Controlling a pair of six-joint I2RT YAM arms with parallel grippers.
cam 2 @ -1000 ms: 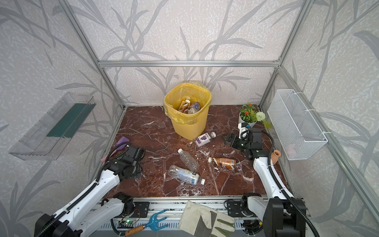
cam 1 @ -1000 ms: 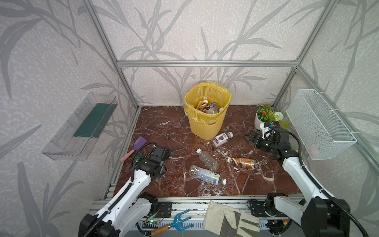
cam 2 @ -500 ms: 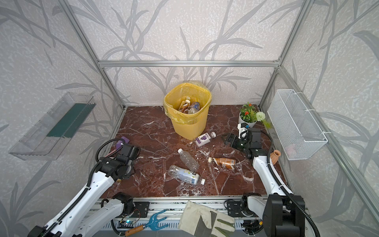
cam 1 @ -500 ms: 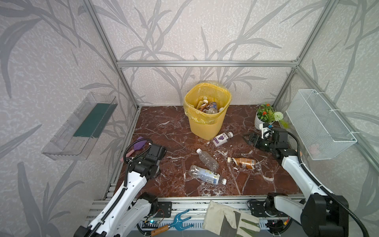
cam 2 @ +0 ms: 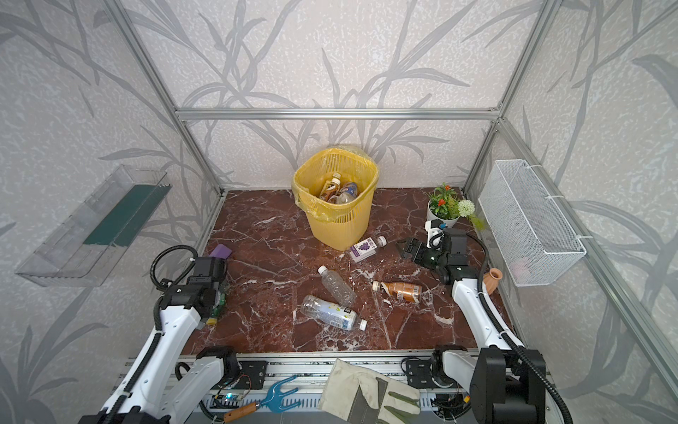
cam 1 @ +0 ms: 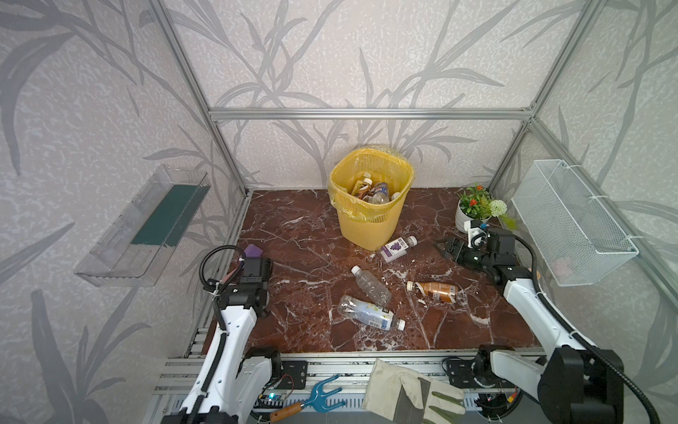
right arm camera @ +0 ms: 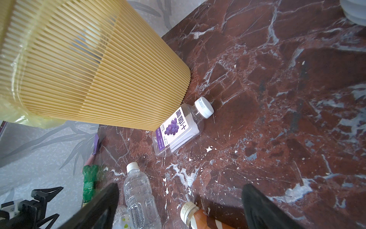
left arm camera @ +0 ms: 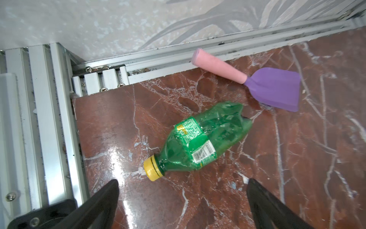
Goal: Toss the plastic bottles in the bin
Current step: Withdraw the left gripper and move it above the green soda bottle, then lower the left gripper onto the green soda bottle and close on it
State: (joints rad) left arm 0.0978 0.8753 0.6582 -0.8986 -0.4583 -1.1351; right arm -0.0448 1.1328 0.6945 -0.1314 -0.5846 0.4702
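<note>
Green bottle (left arm camera: 200, 138) lies squashed by the left edge of the marble floor (left arm camera: 297, 178). It looks light and crinkly; grab its middle. Left claw (left arm camera: 182, 180) hangs spread above it. Right claw (right arm camera: 180, 186) is spread too.

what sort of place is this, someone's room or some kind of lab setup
Most likely a staged robot test cell, not a real room: an aluminium frame with wallpapered panels, a left arm and right arm mounted on a front rail, and plastic bottles scattered near a yellow bin.
</note>
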